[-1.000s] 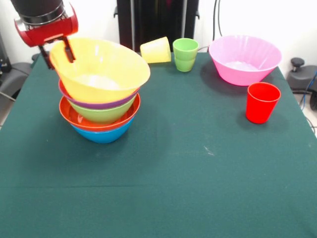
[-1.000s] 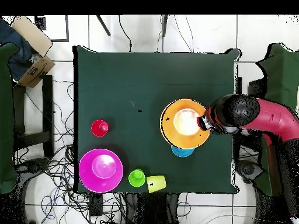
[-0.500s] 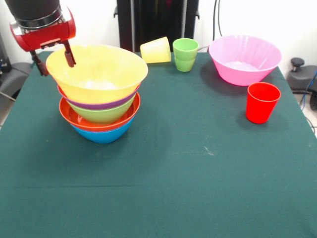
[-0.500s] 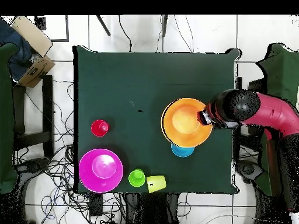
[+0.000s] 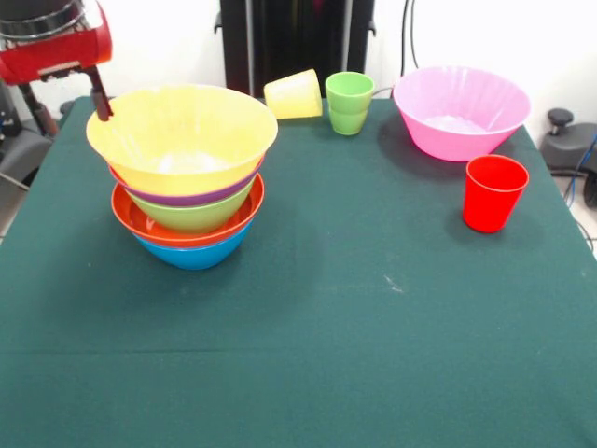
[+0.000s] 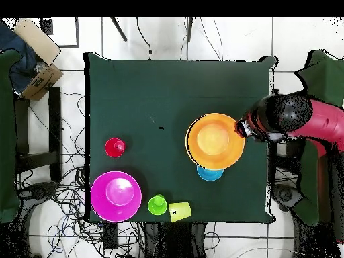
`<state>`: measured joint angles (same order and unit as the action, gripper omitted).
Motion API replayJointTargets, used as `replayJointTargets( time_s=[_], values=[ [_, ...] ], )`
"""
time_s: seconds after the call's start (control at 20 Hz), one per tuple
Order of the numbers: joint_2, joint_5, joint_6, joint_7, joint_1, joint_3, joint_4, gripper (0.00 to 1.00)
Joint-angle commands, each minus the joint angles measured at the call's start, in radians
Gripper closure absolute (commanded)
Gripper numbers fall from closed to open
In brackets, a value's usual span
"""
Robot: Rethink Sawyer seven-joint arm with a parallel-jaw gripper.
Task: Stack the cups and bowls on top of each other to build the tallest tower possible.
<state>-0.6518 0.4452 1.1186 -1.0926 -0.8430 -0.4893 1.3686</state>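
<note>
The tower stands at the left of the front view: a blue bowl, then red-orange, green and purple bowls, with the large yellow-orange bowl level on top. My gripper is open and empty, just off that bowl's left rim. Overhead, the gripper sits right of the yellow-orange bowl. The pink bowl, red cup, upright green cup and tipped yellow cup stand apart. A second blue bowl is not in view.
The green table cloth covers the table. A black object stands behind the cups. Overhead, the pink bowl, green cup and yellow cup lie near the table's lower edge.
The gripper let go of the yellow-orange bowl, which settled from tilted to level on the tower. The gripper opened and drew back away from the bowl's rim.
</note>
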Motion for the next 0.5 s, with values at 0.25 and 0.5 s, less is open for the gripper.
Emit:
replayJointTargets(
  time_s=[0.25,0.5],
  values=[
    [-0.087,-0.012,0.427,0.064,0.094,-0.032,-0.239,0.00],
    [-0.115,0.002,0.505,0.038,0.120,-0.032,-0.286,0.00]
  ],
)
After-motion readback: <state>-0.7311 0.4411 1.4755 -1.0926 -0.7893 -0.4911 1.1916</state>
